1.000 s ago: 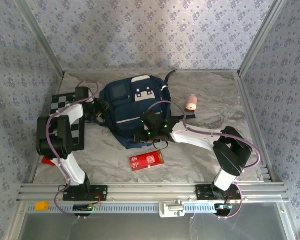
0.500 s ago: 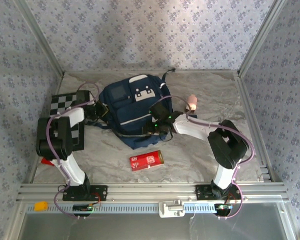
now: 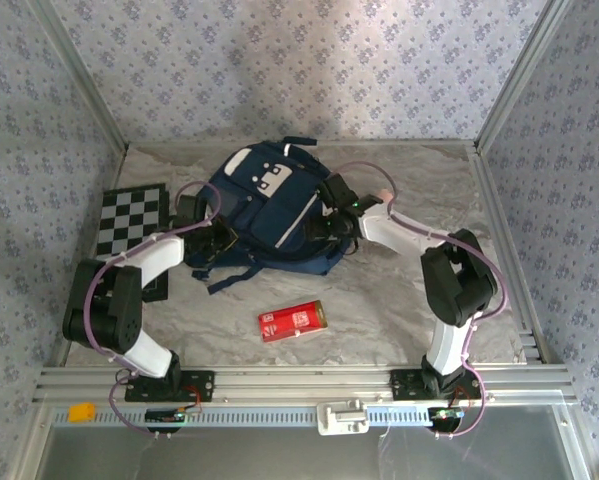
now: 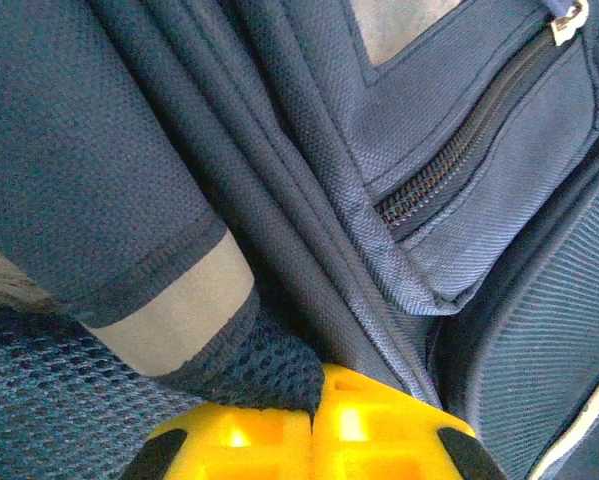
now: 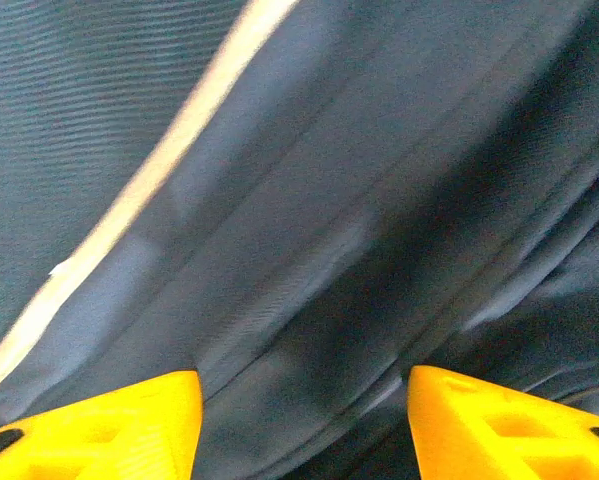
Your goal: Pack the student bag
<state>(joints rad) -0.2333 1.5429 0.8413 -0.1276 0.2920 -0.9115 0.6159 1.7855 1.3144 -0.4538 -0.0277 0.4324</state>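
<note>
While one student bag [image 3: 269, 215], navy blue with white patches, lies on the desk [image 3: 399, 300] near the back | one red box [image 3: 292, 321], one checkered board [image 3: 129, 218] | left pincer [image 4: 314, 420] pinches its cloth | right pincer [image 5: 304, 385] apart

This is a robotics lab test cell rather than a lived-in room: a small bay framed in aluminium rail [image 3: 299, 380] and slanted corner posts [image 3: 509, 80], with walls [image 3: 299, 70] of repeating floral print. Two white-and-black arms, left arm [image 3: 129, 300] and right arm [image 3: 449, 290], are bolted to the rail, trailing purple cables [image 3: 107, 262]. A black-and-white checkerboard [image 3: 129, 215] lies flat on the marble-patterned tabletop [image 3: 379, 310]
</note>
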